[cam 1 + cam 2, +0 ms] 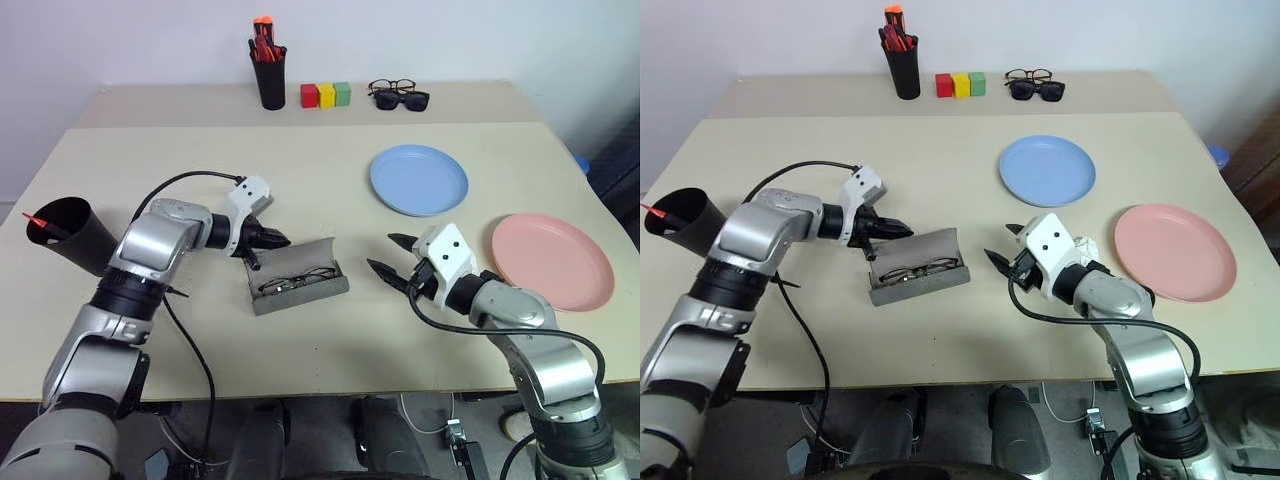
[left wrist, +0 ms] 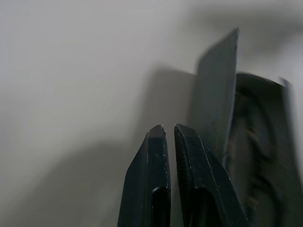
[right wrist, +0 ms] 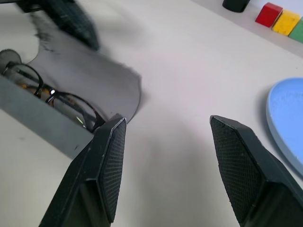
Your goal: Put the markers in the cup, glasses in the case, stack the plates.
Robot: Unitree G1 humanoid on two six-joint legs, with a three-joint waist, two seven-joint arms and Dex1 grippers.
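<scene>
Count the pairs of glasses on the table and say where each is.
3. The wire-rimmed glasses lie in the open grey case; a black-framed clear pair and sunglasses sit together at the table's far edge.

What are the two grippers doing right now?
Left gripper: shut, empty, beside the open case.
Right gripper: open, empty.

We see bare beige table (image 1: pixel 330 190) between the open grey felt case (image 1: pixel 298 283) and the light blue round plate (image 1: pixel 419 179), wide enough for a gripper to pass. The case's lid is raised; the left gripper (image 1: pixel 283 240) sits closed just behind it. The right gripper (image 1: pixel 391 257), fingers spread, stands between the case and the salmon pink plate (image 1: pixel 552 260).
</scene>
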